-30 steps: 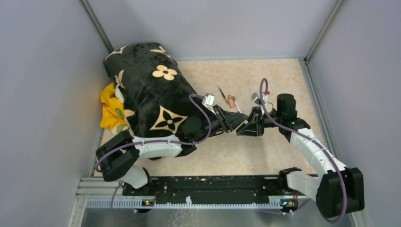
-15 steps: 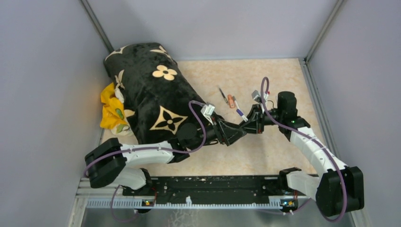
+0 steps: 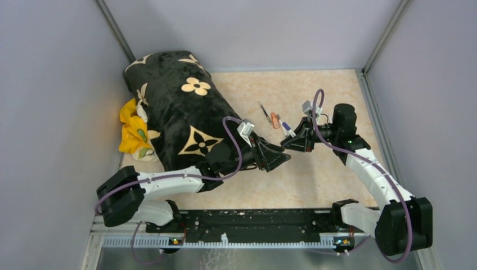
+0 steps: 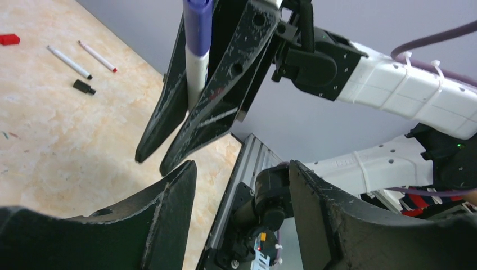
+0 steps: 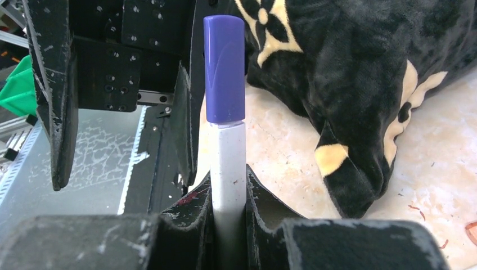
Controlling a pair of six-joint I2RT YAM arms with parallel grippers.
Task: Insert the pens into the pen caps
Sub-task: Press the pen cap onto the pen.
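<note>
At left wrist only — black cap (image 4: pixel 84 87).

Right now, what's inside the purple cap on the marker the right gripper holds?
The white marker goes into the purple cap at its open end. Its tip is hidden by the cap, so how deep it sits cannot be seen.

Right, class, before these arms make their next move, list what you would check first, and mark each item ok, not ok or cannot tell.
1. Purple cap on white marker: ok.
2. Cap pushed fully home: cannot tell.
3. Right gripper shut on the marker's barrel: ok.
4. Left gripper open, clear of the cap: ok.
5. Other pens capped: not ok; two white pens lie bare beside a loose black cap.
</note>
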